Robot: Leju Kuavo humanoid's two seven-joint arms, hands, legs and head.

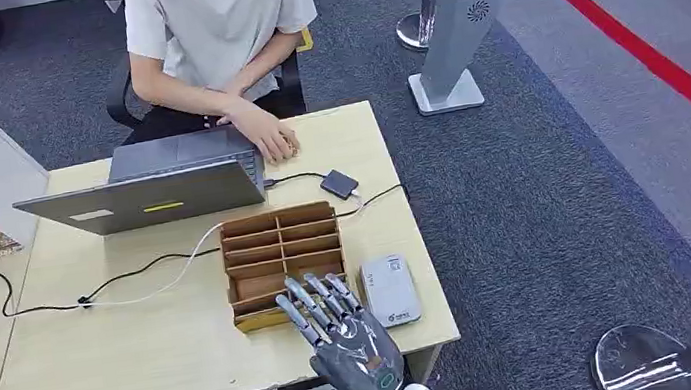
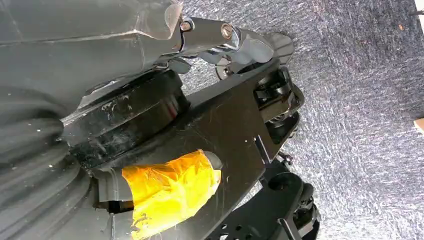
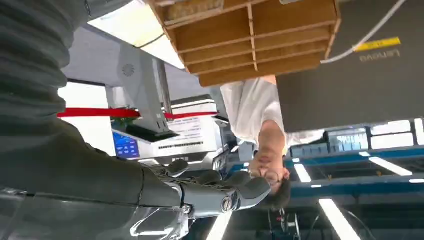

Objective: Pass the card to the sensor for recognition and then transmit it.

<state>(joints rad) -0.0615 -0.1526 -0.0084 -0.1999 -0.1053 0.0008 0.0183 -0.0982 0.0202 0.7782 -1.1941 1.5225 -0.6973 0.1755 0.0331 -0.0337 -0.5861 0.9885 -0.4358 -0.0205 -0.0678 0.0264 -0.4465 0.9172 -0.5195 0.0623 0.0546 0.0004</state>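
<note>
On the pale desk [image 1: 121,356] amid grey carpet [image 1: 568,226], right hand [image 1: 346,341] hovers, fingers spread, empty.

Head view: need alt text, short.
The right robot hand, fingers spread and holding nothing, hovers at the near edge of a wooden divided organizer on a light desk, a grey card reader just right of it. Across the desk, a seated person rests a hand beside a grey laptop.

"Lenovo" on grey laptop lid [image 3: 350,85]; other print illegible.
</note>
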